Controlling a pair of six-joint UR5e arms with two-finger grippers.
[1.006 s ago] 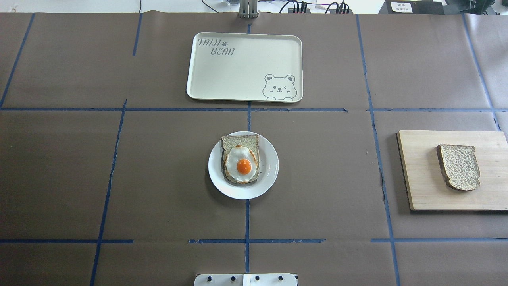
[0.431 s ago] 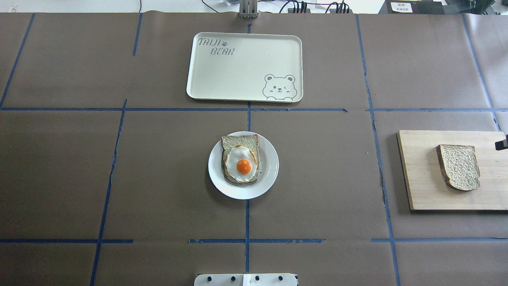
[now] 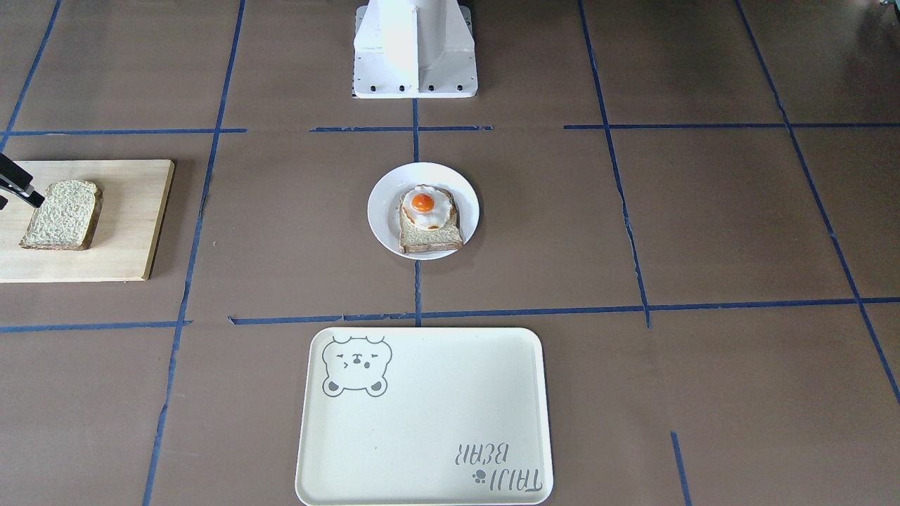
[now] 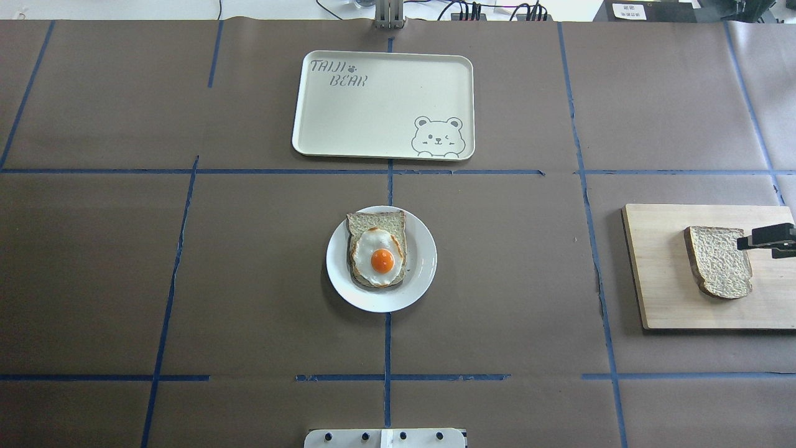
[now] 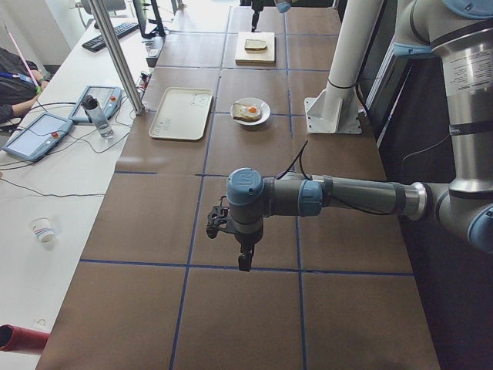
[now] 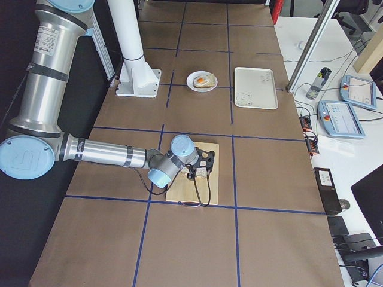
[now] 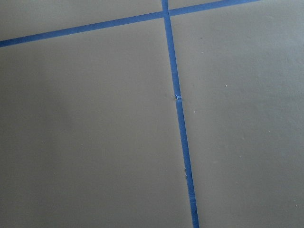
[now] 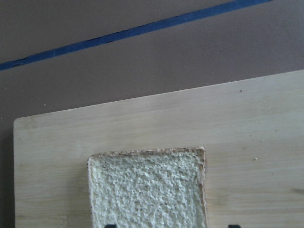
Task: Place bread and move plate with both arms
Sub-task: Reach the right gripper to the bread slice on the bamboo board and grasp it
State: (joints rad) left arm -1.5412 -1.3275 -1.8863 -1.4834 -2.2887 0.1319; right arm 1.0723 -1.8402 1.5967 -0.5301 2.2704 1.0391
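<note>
The plain bread slice point(image 4: 718, 264) lies flat on a wooden board point(image 4: 659, 298) at the table's right; it also shows in the front view point(image 3: 60, 218) and the right wrist view point(image 8: 147, 190). My right gripper point(image 4: 760, 244) hangs over the slice's right edge, open and empty, with two black fingertips point(image 8: 110, 226) set apart at the bottom of the wrist view. The white plate point(image 4: 423, 267) sits at the table's centre and bears a slice with a fried egg point(image 4: 376, 255). My left gripper point(image 5: 235, 231) hovers over bare table far left; I cannot tell if it is open.
A cream bear tray point(image 4: 373, 106) lies at the far centre, beyond the plate. The white pedestal base point(image 3: 415, 49) stands at the near centre edge. Blue tape lines cross the brown table cover.
My right gripper has come in from the right edge and moved left over the board to the bread's edge. The bread, plate and tray have not moved.
</note>
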